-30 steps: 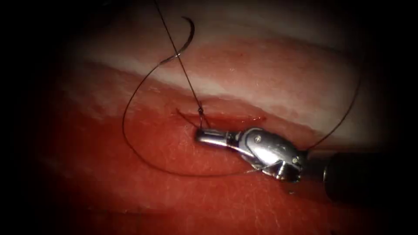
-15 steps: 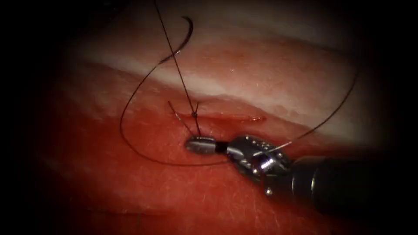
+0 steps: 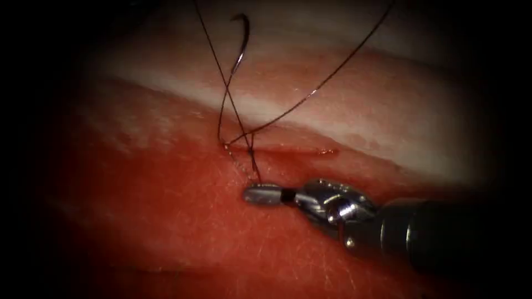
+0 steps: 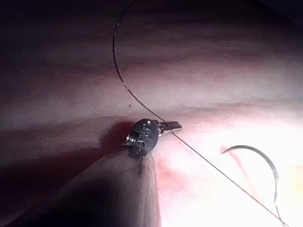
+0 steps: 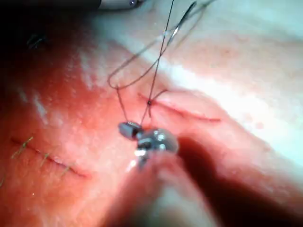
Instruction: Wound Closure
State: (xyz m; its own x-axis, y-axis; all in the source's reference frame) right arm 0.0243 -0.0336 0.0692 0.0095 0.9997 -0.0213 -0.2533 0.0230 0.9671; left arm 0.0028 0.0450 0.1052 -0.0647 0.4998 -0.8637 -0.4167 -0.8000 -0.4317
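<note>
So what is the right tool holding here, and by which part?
The right tool is shut on the thread, gripping the short strand just below the knot at the cut. The needle lies free on the tissue, unheld.

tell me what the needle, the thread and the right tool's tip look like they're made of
Needle: apparently dark steel, a thin rigid curve with a glint, lying free on the pale tissue beyond the cut.
Thread: a fine dark strand, smooth like monofilament; material uncertain.
Right tool: polished metal with bright reflections, its fingers shut on the thread just below the cut.
</note>
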